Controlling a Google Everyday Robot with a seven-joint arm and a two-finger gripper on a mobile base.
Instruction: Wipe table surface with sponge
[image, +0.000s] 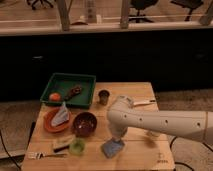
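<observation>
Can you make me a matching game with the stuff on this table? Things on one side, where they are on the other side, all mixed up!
Things:
1. sponge
2. orange fruit
3. pale blue cloth
4. dark cup

Places:
A. in the green tray
B. on the table surface, just right of the tray
C. right below the gripper, near the table's front edge
D. on the orange plate

Pairs: 1-C, 2-A, 3-D, 4-B.

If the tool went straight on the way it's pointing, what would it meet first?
The tool, low over the table surface, points down onto the sponge; it would meet that first, if not touching already.
</observation>
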